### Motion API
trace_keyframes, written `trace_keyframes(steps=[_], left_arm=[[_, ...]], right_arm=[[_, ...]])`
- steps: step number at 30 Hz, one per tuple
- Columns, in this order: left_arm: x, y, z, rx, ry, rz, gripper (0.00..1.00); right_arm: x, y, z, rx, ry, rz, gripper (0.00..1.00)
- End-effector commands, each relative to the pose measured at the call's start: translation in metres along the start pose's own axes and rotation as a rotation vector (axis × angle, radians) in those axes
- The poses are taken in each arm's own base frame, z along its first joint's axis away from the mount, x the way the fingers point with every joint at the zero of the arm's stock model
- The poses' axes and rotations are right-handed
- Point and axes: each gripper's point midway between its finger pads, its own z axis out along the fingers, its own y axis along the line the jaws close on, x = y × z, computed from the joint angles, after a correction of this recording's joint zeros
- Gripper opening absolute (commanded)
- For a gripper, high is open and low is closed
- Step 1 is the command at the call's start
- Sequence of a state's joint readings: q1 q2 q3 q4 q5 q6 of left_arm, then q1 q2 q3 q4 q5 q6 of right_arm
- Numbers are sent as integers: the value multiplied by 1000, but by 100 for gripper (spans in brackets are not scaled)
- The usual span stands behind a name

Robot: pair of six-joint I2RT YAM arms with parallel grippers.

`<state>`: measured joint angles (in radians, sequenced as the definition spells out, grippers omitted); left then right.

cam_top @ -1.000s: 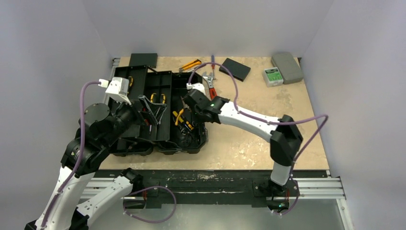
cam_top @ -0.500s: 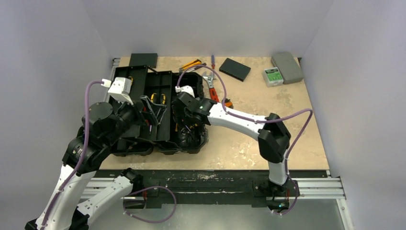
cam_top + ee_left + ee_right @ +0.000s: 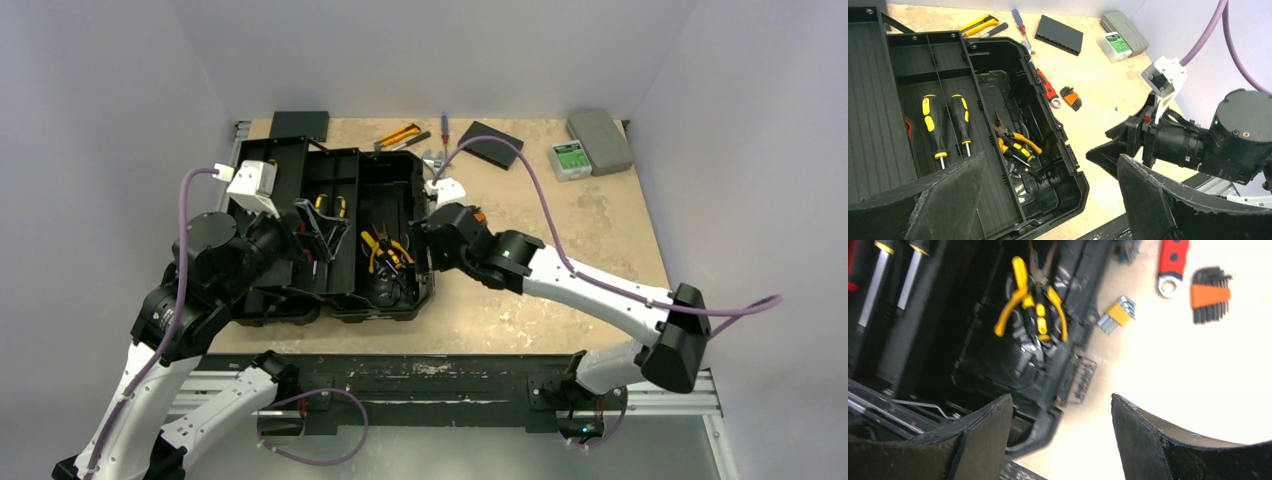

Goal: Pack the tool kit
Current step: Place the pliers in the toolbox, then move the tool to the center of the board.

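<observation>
Currently the toolbox [image 3: 405, 303] lies open toward the 9 o'clock side of the desk [image 3: 560, 220]. Yellow-handled pliers [image 3: 385, 250] rest in its deep well and two yellow-and-black screwdrivers [image 3: 935, 125] in the tray beside it. The right fingers [image 3: 983, 435] hover at its 3 o'clock wall, spread apart and empty. The left fingers [image 3: 953, 195], also apart and holding nothing, hang above the toolbox's middle. A red-handled wrench [image 3: 1047, 90] and hex keys [image 3: 1071, 97] lie on the desk off its 2 o'clock corner.

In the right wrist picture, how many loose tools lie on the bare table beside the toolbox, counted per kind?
Hex key sets: 2 (orange set, yellow set)
Red wrench: 1
Total: 3
A blurred bit at the top edge is left out.
</observation>
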<state>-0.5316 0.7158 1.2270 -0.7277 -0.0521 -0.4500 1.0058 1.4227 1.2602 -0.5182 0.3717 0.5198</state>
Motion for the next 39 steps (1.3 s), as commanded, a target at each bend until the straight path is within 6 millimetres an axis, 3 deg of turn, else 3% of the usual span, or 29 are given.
trace_keyframes(steps=[1,7,11,14,17,21,27,30,32,35,37,39], left_arm=[[-12,-10,-2,40,-30,9,100],[-10,-14,3,64,-21,6,100],[-5,-24,11,116,13,-3,100],[1,-30,22,139,52,-15,100],[7,-35,32,161,90,-26,100],[17,-40,44,179,146,-34,100],[23,-40,55,179,179,-30,100],[23,-41,56,180,177,-29,100],[22,-40,56,176,171,-30,100],[21,-39,54,172,165,-29,100],[21,-39,53,173,159,-28,100],[20,-38,52,169,154,-25,100]], right_arm=[[18,-32,-13,71,-26,8,69],[63,-67,-29,98,-18,47,69],[90,-83,-24,111,1,92,69],[97,-86,-16,101,5,142,68],[96,-87,1,-10,28,273,67],[78,-101,22,-94,18,449,65],[67,-113,70,90,153,495,66],[55,-93,87,7,162,556,62],[44,-86,93,-24,121,634,54],[21,-86,100,-27,39,698,32],[6,-84,106,-36,-2,715,3],[-1,-82,115,-35,-4,719,0]])
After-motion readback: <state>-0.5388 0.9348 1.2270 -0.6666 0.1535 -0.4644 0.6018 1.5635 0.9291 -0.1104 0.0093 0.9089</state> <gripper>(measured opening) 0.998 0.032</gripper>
